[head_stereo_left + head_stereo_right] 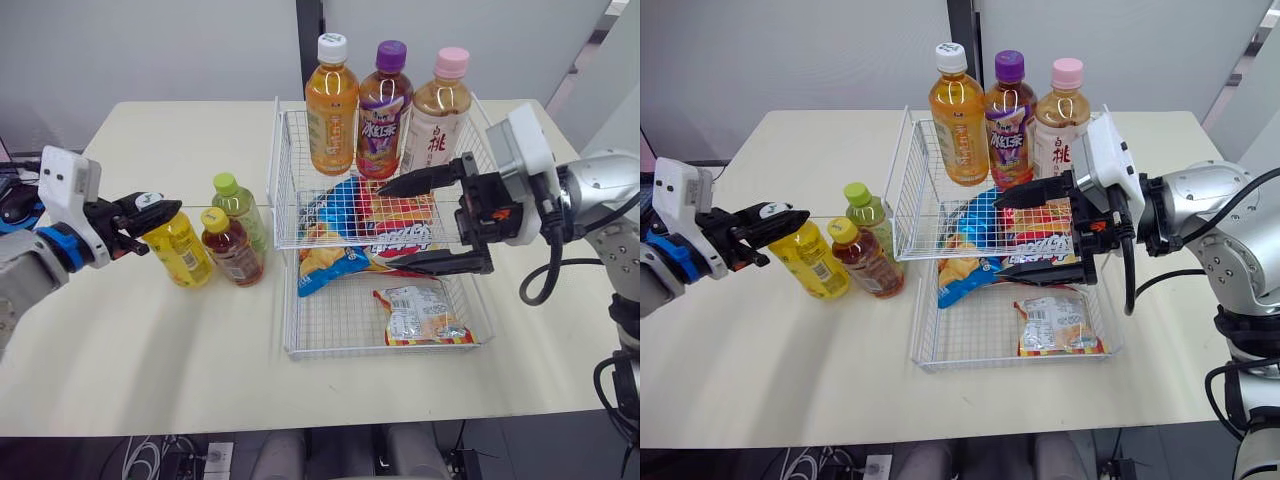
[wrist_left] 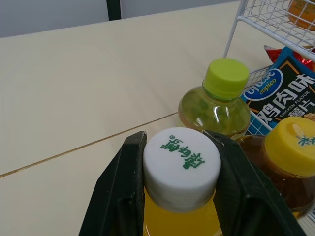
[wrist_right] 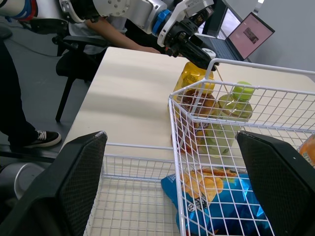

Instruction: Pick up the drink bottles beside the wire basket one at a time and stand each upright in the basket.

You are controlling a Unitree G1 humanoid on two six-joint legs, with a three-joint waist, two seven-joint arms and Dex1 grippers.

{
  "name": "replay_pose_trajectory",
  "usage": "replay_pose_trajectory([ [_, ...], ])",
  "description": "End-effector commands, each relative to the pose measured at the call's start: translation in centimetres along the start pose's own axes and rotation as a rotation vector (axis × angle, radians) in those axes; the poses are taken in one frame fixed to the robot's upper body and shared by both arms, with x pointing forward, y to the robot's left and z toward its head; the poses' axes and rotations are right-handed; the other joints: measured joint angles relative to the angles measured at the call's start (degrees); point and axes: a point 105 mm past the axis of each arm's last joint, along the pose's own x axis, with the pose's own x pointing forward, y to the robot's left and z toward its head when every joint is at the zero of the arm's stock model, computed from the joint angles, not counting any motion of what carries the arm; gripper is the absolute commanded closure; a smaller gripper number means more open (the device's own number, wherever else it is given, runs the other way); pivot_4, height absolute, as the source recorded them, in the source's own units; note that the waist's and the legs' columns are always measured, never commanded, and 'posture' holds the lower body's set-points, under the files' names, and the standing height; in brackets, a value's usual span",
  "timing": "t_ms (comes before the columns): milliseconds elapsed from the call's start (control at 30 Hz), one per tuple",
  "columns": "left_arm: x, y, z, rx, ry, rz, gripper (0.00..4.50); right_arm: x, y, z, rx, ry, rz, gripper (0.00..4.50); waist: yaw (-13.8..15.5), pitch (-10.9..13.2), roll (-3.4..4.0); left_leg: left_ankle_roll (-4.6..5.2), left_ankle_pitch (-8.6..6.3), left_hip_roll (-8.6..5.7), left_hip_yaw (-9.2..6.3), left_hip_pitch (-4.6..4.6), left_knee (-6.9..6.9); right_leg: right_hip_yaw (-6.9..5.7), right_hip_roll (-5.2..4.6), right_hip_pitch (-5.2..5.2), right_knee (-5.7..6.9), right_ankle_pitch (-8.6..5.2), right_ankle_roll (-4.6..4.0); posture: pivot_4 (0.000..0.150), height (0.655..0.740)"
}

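Three drink bottles stand on the table just left of the white wire basket [image 1: 289,300]: a yellow one [image 1: 181,252] with a white cap [image 2: 181,164], a brown tea bottle [image 1: 231,248] with a yellow cap, and a green one [image 1: 240,207]. My left gripper [image 1: 152,212] is shut on the yellow bottle's cap, a finger [image 2: 123,191] pressed to each side; the bottle is upright. An orange bottle [image 1: 331,105], a purple one [image 1: 383,110] and a pink-capped one [image 1: 436,112] stand upright at the basket's far end. My right gripper [image 1: 384,226] hangs open over the basket's middle, holding nothing.
Snack bags lie in the basket: a blue chip bag [image 1: 328,252], a red pack [image 1: 402,228] and a small packet [image 1: 420,314]. In the right wrist view, a person's legs [image 3: 12,88], a chair and a laptop [image 3: 250,33] are beyond the table's left side.
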Motion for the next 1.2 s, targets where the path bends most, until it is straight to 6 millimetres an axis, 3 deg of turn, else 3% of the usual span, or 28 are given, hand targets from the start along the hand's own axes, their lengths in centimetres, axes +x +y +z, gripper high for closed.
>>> replay_pose_trajectory([
  [33,-1.2,0.4,3.0,0.077,-0.151,0.069,3.11,-0.2,0.0,1.0,-0.047,-0.017,-0.001,0.00,0.1,0.0,0.00,0.00,0.00,-0.02,-0.02,0.00,0.00,0.00,-0.02,0.00,0.01,0.00,0.00,0.150,0.7400],
  [533,-2.3,0.1,0.8,0.040,-0.207,0.145,3.11,-0.1,0.0,0.9,-0.033,-0.027,-0.009,0.00,0.2,0.0,-0.03,0.00,0.00,-0.02,-0.15,0.01,0.02,-0.02,-0.04,0.03,-0.01,0.01,-0.01,0.150,0.7400],
  [833,-3.6,0.1,0.8,0.020,-0.211,0.149,0.21,-0.3,-0.1,0.9,-0.034,-0.032,-0.011,0.00,0.2,0.0,-0.04,0.00,0.00,-0.02,-0.14,0.24,0.00,-0.03,-0.03,0.26,-0.02,0.01,-0.02,0.150,0.7400],
  [867,-3.4,-0.2,0.9,0.021,-0.204,0.129,0.04,-0.3,-0.1,0.9,-0.033,-0.034,-0.009,0.00,0.2,0.0,-0.04,0.00,0.00,-0.02,-0.16,0.28,0.00,-0.05,-0.03,0.31,-0.03,0.01,-0.01,0.150,0.7400],
  [967,-2.9,-0.6,0.8,0.006,-0.180,0.098,0.04,-0.3,0.0,0.9,-0.033,-0.037,-0.006,0.00,0.2,0.0,-0.04,0.00,0.00,-0.03,-0.19,0.32,0.02,-0.08,-0.03,0.39,-0.04,0.01,-0.01,0.150,0.7400],
  [1200,-1.1,0.7,0.2,0.039,-0.132,0.133,0.04,-0.2,-0.1,1.0,-0.030,-0.044,-0.004,0.00,0.3,0.0,-0.04,0.00,0.00,-0.07,-0.21,0.37,0.03,-0.17,-0.03,0.50,-0.07,0.01,-0.01,0.150,0.7400],
])
